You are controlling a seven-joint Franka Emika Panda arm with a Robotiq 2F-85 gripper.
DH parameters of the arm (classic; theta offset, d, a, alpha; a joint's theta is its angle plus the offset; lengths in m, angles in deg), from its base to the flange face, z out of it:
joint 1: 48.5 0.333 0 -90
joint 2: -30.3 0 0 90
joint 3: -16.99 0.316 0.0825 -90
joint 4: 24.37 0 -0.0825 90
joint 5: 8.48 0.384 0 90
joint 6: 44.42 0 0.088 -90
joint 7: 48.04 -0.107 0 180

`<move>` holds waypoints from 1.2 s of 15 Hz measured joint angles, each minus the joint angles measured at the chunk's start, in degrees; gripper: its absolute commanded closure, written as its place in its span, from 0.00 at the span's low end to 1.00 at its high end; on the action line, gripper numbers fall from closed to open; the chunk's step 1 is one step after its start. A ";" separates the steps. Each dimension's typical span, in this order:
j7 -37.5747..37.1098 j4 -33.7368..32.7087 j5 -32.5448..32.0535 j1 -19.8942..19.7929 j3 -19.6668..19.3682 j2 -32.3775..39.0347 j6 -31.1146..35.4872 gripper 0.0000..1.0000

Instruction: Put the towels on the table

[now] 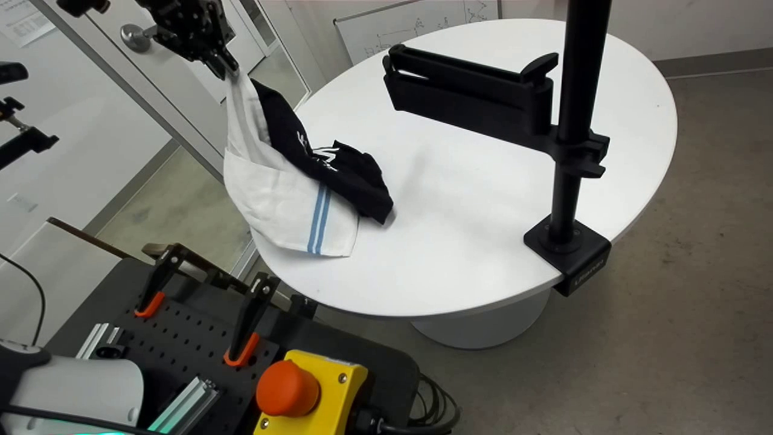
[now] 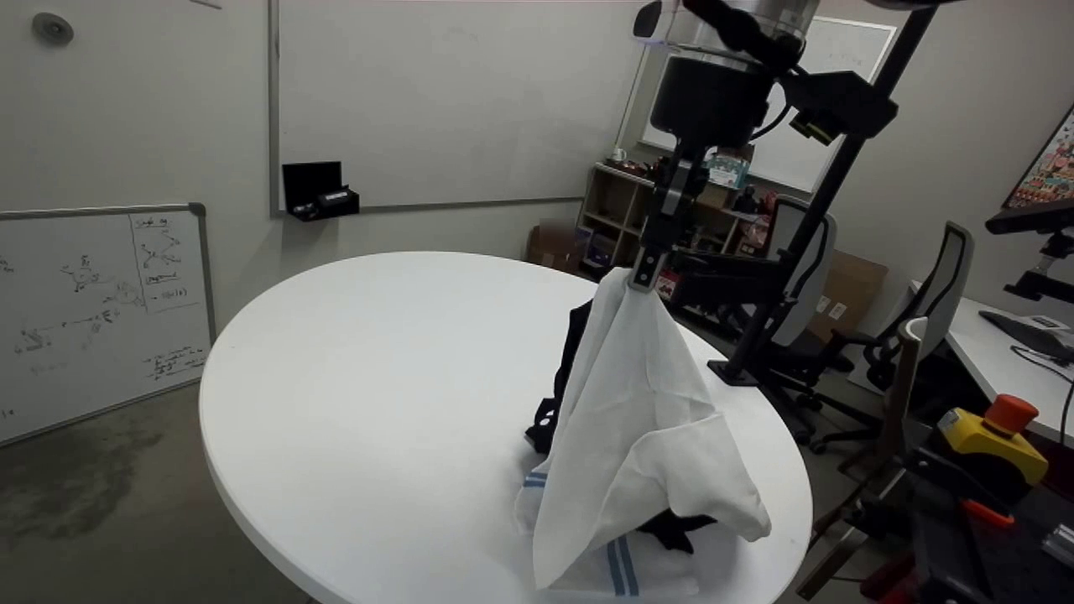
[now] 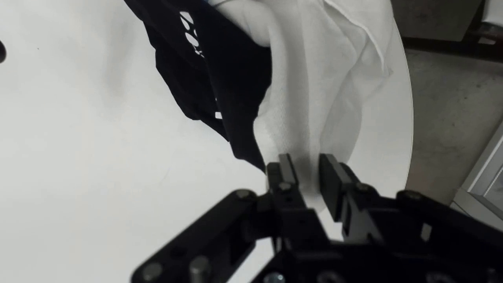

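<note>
The white towel with blue stripes [image 1: 272,193] hangs from my gripper [image 1: 227,69], its lower part resting near the edge of the round white table [image 1: 459,205]. In the wrist view, the bunched white towel [image 3: 298,78] passes between the finger pads of my gripper [image 3: 308,171]. The black towel with white print [image 1: 356,175] lies against the white one, its upper part raised beside it; it also shows in the wrist view [image 3: 235,74]. In an exterior view, the white towel [image 2: 646,419] drapes down from the gripper tip [image 2: 644,281] and hides most of the black towel [image 2: 572,348].
A black clamp stand [image 1: 567,205] is fixed to the table's edge, with a folded black arm [image 1: 465,90] reaching over the top. A dark cart with clamps and a yellow box with a red button [image 1: 347,380] stands beside the table. Chairs [image 2: 931,294] stand behind.
</note>
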 measured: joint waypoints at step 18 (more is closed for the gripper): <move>-4.82 -1.41 1.16 -0.64 -2.05 -2.02 5.02 0.00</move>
